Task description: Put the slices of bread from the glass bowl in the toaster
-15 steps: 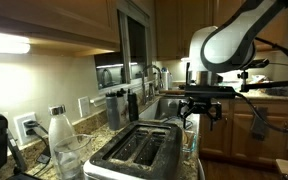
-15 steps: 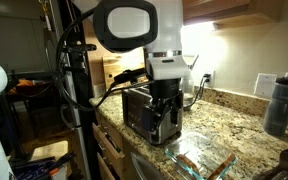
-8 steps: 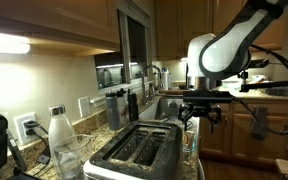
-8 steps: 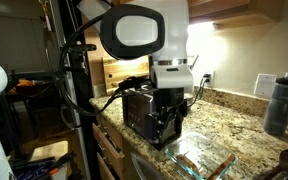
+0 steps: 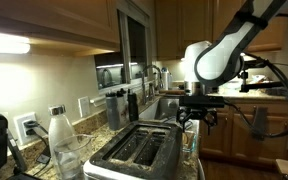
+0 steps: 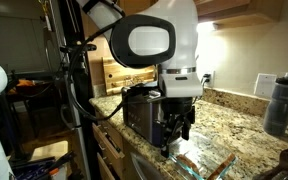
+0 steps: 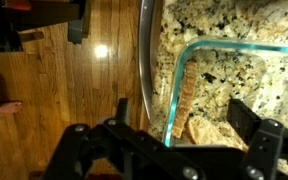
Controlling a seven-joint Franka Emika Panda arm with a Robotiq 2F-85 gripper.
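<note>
While my gripper hangs wide, bread sits in the bowl

With jaws spread and empty, my gripper (image 6: 176, 142) hovers just above the glass bowl (image 7: 234, 48). I see the slices of bread (image 7: 180, 100) leaning against its inner wall. It stands on the granite surface (image 6: 239, 120) beside the toaster (image 5: 139, 150).

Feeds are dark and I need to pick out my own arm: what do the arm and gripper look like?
Arm: glossy white rounded shells with a grey round joint cap. Gripper: black, boxy, with two blocky fingers. Black cables loop alongside.
</note>
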